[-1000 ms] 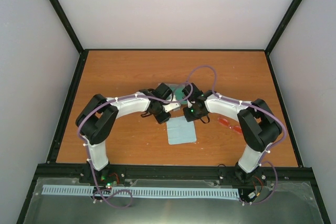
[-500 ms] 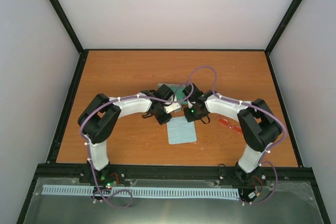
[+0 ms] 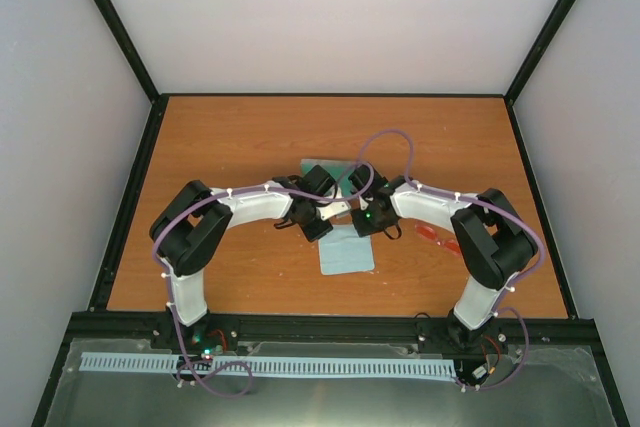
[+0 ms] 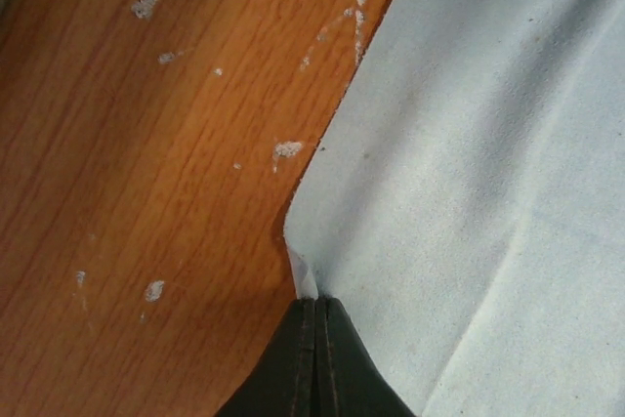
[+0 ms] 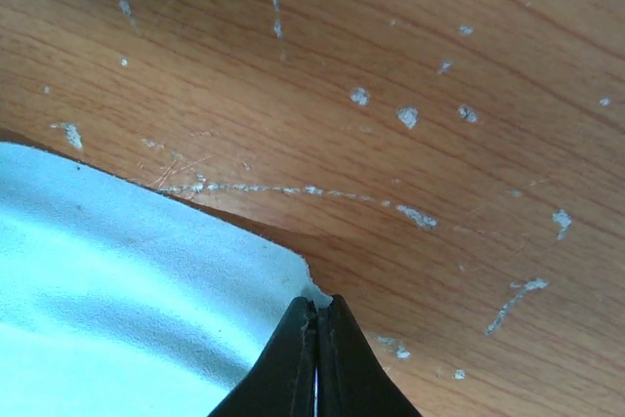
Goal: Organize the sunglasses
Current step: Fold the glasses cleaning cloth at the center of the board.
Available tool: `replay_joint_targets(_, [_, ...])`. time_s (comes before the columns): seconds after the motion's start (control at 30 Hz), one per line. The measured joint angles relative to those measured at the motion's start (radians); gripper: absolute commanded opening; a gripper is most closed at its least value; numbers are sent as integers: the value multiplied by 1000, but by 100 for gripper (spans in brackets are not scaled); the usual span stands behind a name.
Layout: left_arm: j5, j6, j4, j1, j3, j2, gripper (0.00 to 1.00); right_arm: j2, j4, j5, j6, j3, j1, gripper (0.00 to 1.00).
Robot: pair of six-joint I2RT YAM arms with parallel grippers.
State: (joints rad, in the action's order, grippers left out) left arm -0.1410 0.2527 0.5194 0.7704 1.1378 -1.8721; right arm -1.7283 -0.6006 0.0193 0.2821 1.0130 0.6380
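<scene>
A pale blue cloth lies flat on the table, near centre. To its right, apart from it, the sunglasses lie beside the right forearm, nearer that arm. Their long axis slants from far-left to near-right. The left gripper and the right gripper are each pressed together, pinching one of the cloth's far corners. Beyond them sits the case.

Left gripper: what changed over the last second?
The left gripper shifted slightly rightward, toward the right gripper, and closed, pinching a corner of the pale blue cloth. The right gripper stayed shut on another corner of the cloth. The cloth lies where it was, and the sunglasses have not moved.
</scene>
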Motion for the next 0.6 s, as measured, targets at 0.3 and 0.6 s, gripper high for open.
replay_joint_targets(0.3, [33, 1, 7, 8, 11, 1, 0, 14, 15, -3, 0, -12, -4, 3])
replay_joint_targets(0.6, [68, 2, 28, 9, 79, 2, 0, 61, 36, -5, -1, -12, -6, 3])
